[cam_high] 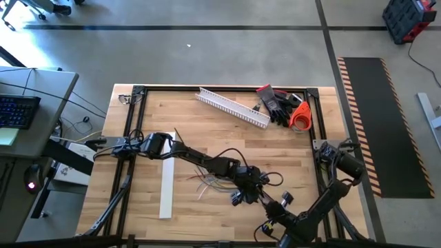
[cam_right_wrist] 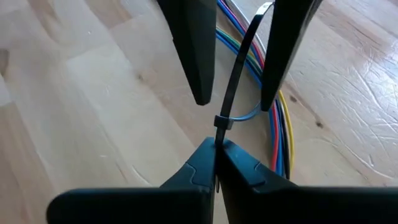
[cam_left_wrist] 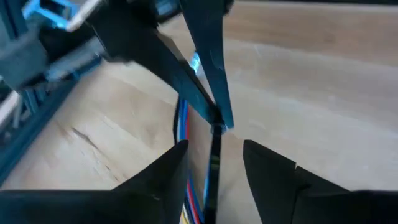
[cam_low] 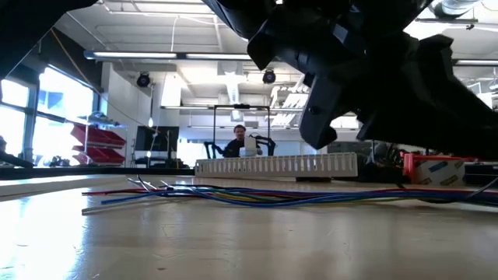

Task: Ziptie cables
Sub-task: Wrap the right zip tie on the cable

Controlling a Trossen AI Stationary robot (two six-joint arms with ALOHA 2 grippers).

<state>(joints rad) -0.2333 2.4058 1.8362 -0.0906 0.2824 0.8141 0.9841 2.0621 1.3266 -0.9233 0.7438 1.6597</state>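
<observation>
My right claw is clamped on the ziptie tail, left claw apart, cables near bench's front edge; mid-cinch, next prob. pull tail tight.

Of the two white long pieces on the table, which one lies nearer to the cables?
The flat plain white strip, lying left of the cables. The slotted white channel rests at the table's far edge, beside the gloves and orange tape roll.
</observation>
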